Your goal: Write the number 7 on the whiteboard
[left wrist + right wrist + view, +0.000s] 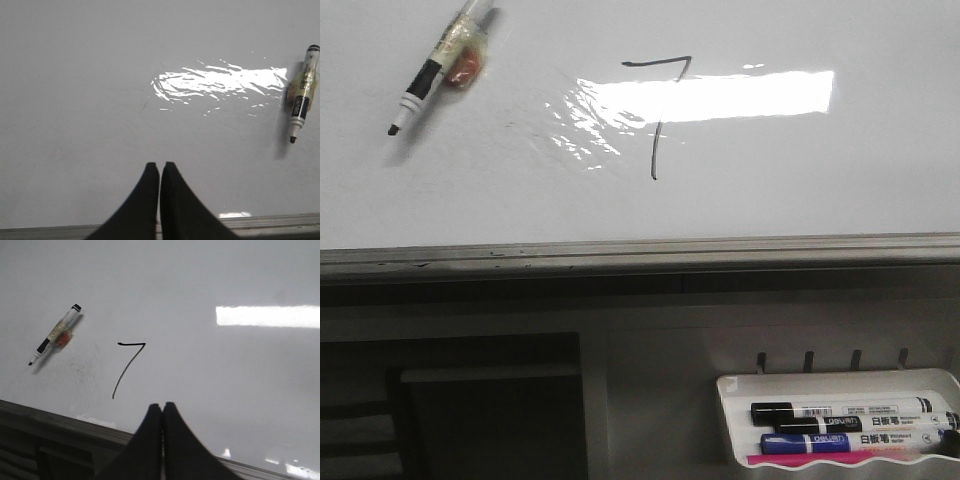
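A thin black number 7 (658, 110) is drawn on the glossy whiteboard (820, 180), across a bright glare patch; it also shows in the right wrist view (127, 365). An uncapped black marker (438, 65) with a taped-on orange piece lies on the board at the far left, apart from both grippers; it shows in the left wrist view (302, 97) and the right wrist view (55, 334) too. My left gripper (159, 165) is shut and empty over the board near its grey frame. My right gripper (162, 405) is shut and empty near the frame. Neither gripper shows in the front view.
The whiteboard's grey metal frame edge (640, 252) runs across the front. Below it at the right, a small white tray (735, 400) holds several markers (840, 412). Dark shelving (450, 410) sits below at the left.
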